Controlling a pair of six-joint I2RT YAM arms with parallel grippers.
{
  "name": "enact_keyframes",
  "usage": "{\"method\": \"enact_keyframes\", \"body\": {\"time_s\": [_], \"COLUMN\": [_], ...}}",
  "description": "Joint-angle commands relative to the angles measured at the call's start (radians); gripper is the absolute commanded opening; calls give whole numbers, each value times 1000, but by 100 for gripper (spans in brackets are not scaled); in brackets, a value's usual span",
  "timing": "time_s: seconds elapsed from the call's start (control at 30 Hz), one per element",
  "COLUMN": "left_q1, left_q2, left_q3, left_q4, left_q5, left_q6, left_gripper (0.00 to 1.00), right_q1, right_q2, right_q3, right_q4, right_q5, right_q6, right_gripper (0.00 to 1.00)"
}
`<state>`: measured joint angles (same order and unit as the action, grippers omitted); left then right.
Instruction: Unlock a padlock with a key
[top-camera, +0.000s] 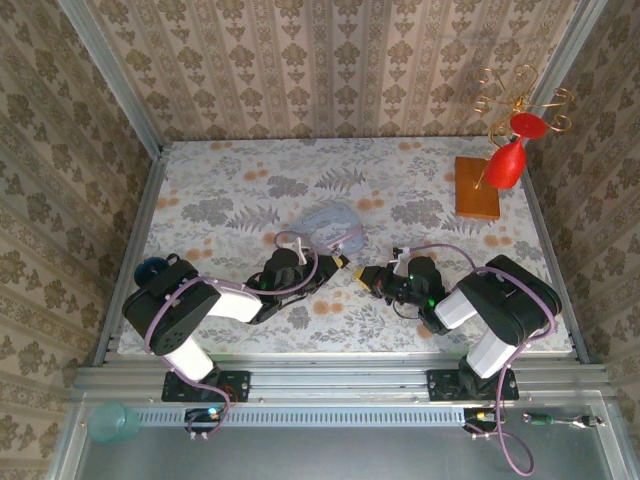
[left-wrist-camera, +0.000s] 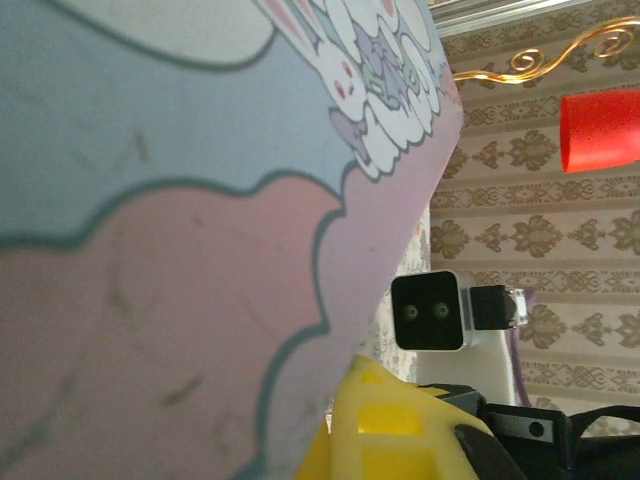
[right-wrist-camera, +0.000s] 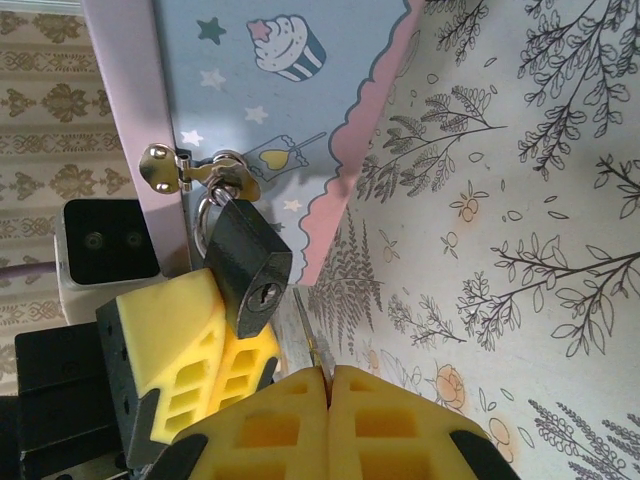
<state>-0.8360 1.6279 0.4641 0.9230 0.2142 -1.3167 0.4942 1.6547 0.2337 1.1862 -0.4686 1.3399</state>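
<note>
The right gripper (right-wrist-camera: 328, 385) pinched the key (right-wrist-camera: 308, 335) beside the dangling padlock (right-wrist-camera: 247, 258), the left gripper (top-camera: 340, 262) hold unclear; a skewed push might have swung it aside.

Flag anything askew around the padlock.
Nothing is damaged or spilled. The key, pinched in the right gripper, points up beside the padlock, not in its keyhole. The padlock hangs tilted from the hasp on the tin.
</note>
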Motion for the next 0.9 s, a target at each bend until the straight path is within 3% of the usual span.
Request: {"method": "enact_keyframes", "body": {"time_s": [0.0,0.87], "left_q1": [-1,27], "left_q2": [-5,-64], "left_q3": [0,-47], "left_q4": [90,119], "left_q5": [33,19], "left_q6": [-21,-66], "left_gripper": [0,0], "right_q1": [-5,-19], "right_q2": [5,-34], "right_q3": [-3,-39], "right_q4": [60,70], "right_q5": [-24,-10], "right_q6": [10,13], "right_gripper": [0,0]}}
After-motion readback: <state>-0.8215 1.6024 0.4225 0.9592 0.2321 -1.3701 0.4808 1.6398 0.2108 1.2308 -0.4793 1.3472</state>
